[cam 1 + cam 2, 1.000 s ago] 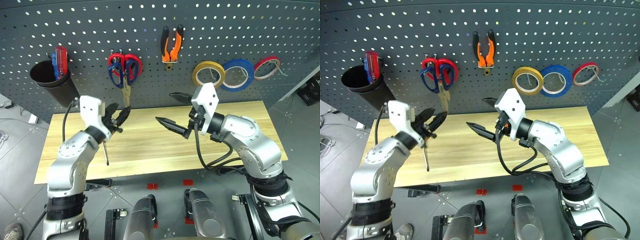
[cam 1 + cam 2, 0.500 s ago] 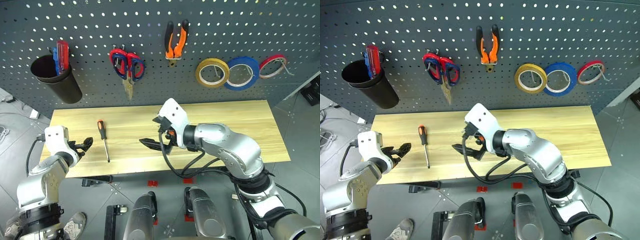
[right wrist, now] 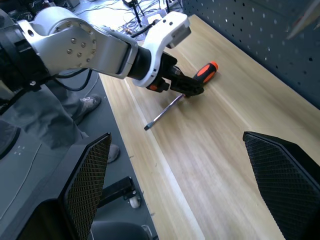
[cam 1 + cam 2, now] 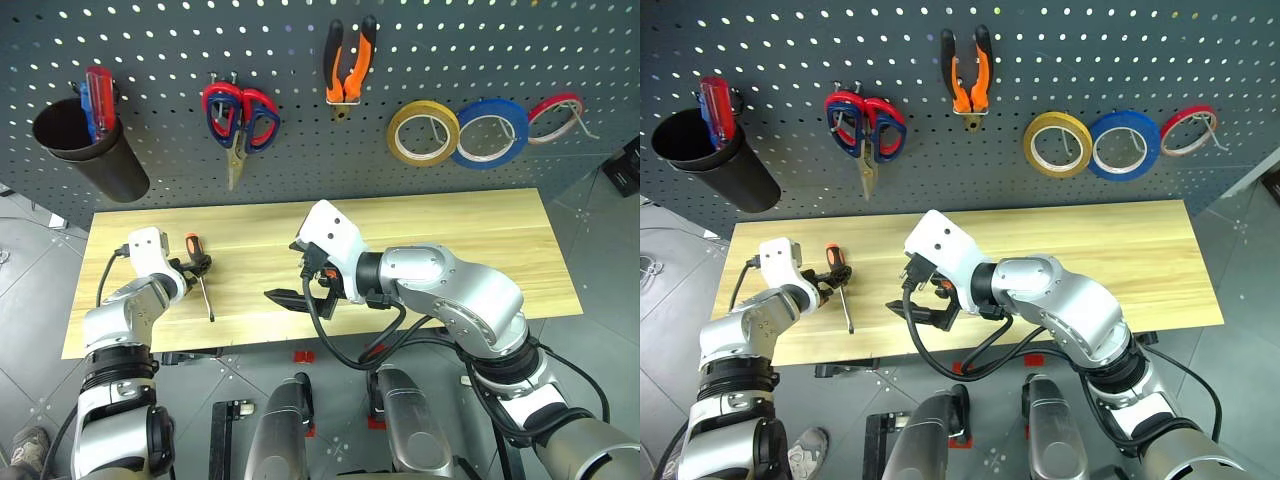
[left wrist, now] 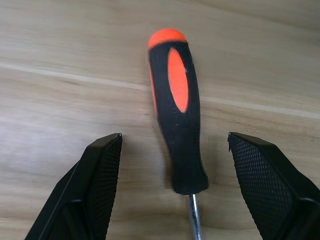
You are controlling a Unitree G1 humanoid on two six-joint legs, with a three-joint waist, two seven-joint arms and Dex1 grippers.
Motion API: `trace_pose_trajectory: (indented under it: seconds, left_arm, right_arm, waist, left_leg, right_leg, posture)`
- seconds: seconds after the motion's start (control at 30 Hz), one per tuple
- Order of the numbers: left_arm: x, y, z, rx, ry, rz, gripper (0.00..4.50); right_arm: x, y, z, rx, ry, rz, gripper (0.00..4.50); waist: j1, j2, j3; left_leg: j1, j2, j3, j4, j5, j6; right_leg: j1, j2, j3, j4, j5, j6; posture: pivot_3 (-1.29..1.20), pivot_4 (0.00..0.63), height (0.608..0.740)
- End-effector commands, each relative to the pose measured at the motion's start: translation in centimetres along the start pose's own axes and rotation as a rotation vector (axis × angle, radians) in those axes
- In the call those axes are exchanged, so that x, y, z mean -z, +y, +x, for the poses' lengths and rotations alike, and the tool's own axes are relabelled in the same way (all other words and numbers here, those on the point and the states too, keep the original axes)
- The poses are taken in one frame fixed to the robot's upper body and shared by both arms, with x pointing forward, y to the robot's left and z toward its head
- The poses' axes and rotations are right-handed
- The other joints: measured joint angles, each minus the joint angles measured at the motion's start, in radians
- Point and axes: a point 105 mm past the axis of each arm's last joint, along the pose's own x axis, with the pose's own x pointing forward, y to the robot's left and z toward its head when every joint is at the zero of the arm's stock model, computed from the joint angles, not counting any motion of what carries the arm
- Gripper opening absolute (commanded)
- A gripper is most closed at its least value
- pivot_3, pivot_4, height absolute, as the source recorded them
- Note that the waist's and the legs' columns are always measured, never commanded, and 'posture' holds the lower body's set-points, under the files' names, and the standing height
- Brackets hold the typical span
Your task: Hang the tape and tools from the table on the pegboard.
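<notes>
Having swung down from mid-air, the left gripper (image 5: 170,187) now straddles the screwdriver (image 4: 194,252) handle at left, jaws open, ready to grasp.

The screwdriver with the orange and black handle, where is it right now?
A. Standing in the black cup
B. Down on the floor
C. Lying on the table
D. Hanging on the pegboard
C: the screwdriver lies flat on the wooden table, with the open fingers of the left end effector on either side of its handle, not yet closed on it.
</notes>
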Motion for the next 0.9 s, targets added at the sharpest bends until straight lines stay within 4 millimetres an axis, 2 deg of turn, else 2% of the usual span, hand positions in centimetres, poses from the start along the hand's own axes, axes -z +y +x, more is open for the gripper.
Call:
trace_pose_trajectory:
  seconds: [0.03,0.23,0.27,0.4,0.5,0.6,0.73,0.9]
  left_arm:
    - [1.4,0.6,0.3,-0.032,0.053,-0.011,2.68]
    - [1.2,1.2,0.5,-0.057,0.062,0.001,0.83]
    - [1.1,1.2,0.3,-0.05,0.056,0.015,0.71]
    - [0.3,1.3,-1.1,-0.008,-0.002,0.108,0.71]
    - [-0.6,0.1,-3.8,0.073,-0.115,0.197,0.71]
    - [-0.6,-1.0,-6.9,0.147,-0.177,0.244,0.71]
    - [-1.4,-1.4,-10.1,0.185,-0.265,0.297,0.71]
    - [-4.7,-3.0,-13.6,0.268,-0.428,0.37,0.71]
  right_arm:
    - [-0.9,0.6,-0.5,-0.02,-0.038,-0.013,4.5]
    - [-0.9,-0.2,-0.9,-0.016,-0.027,0.017,4.5]
    - [-0.8,-0.3,-1.0,-0.018,-0.021,0.01,4.5]
    - [-1.2,-0.7,-1.4,-0.01,-0.031,-0.03,4.5]
    - [-2.5,-0.8,-2.0,0.009,-0.112,-0.126,4.5]
    - [-3.2,-0.6,-2.5,0.008,-0.172,-0.212,4.5]
    - [-3.9,-1.0,-2.6,0.023,-0.217,-0.217,4.5]
    - [-4.8,-2.2,-2.6,0.092,-0.204,-0.232,4.5]
  waist:
    - [-0.003,0.001,0.001]
    - [-0.005,0.002,0.002]
    - [-0.005,0.002,0.002]
    - [-0.012,0.002,0.002]
    - [-0.025,0.002,0.001]
    - [-0.026,0.001,0.001]
    - [-0.023,0.001,0.0]
    - [-0.009,0.0,-0.003]
  left_leg:
    - [0.0,0.0,0.0,0.0,0.0,0.0]
    - [0.0,0.0,0.0,0.0,0.0,0.0]
    - [0.0,0.0,0.0,0.0,0.0,0.0]
    - [0.0,0.0,0.0,0.0,0.0,-0.001]
    - [0.0,0.0,0.001,-0.002,0.002,-0.005]
    - [-0.003,0.0,0.001,-0.003,0.002,-0.005]
    - [-0.003,0.0,0.001,-0.002,0.002,-0.005]
    - [-0.003,0.0,-0.001,-0.001,0.003,-0.007]
  right_leg:
    - [0.0,0.0,0.0,0.0,0.0,0.0]
    - [0.0,0.0,0.0,0.001,0.0,0.0]
    - [0.0,0.0,0.0,0.001,0.0,0.0]
    - [0.0,0.0,0.0,0.001,0.0,0.0]
    - [-0.001,0.0,0.001,-0.002,0.0,0.0]
    - [-0.002,-0.001,0.0,-0.003,0.0,0.0]
    - [-0.002,-0.001,-0.001,-0.005,0.0,0.0]
    - [-0.003,-0.001,-0.002,0.0,0.001,0.0]
  posture:
    - [-0.27,0.458,0.74]
    - [-0.28,0.446,0.74]
    - [-0.29,0.437,0.74]
    - [-0.29,0.419,0.74]
    - [-0.28,0.394,0.74]
    - [-0.27,0.373,0.74]
    - [-0.26,0.345,0.74]
    - [-0.24,0.301,0.74]
